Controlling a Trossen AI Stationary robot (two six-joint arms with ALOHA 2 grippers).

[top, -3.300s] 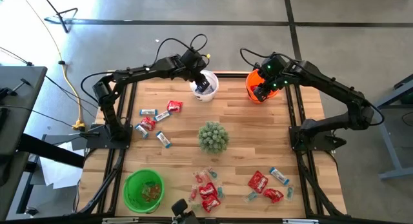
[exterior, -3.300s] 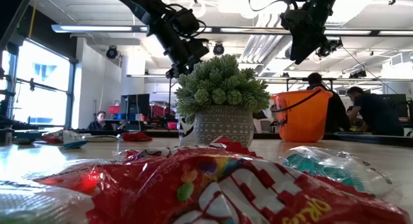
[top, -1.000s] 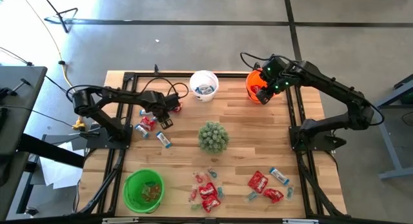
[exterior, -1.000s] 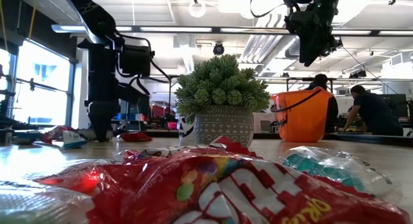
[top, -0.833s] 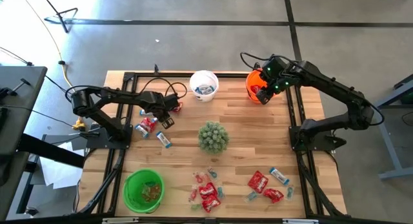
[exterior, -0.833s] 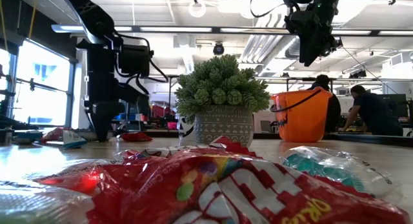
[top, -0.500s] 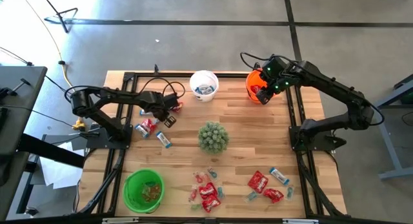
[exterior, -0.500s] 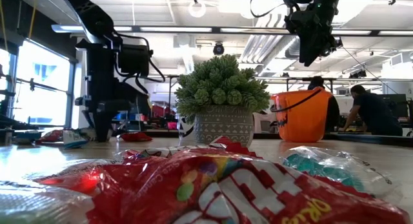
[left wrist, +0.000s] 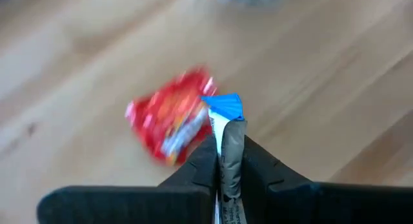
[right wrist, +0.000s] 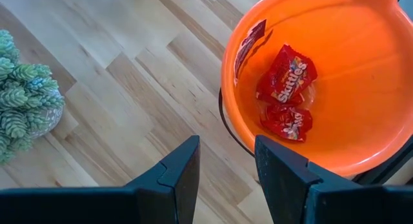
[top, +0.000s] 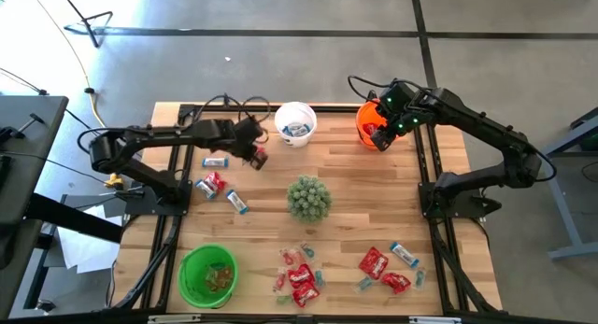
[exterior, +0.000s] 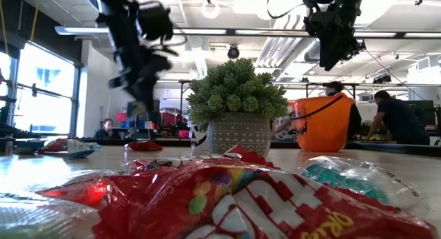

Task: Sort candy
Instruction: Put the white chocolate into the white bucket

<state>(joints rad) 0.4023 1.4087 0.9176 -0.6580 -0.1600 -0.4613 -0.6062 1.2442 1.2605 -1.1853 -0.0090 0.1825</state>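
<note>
Left wrist view: my left gripper (left wrist: pixel 227 161) pinches a blue-and-white candy (left wrist: pixel 226 124) between its fingertips, above a red packet (left wrist: pixel 169 117).

high view: looking straight down on the whole table (top: pixel 355 198).
low view: sitting at table height, very near red candy (exterior: pixel 227 204).
wrist views: looking down, close.
shared: the plant (top: pixel 308 198).
</note>
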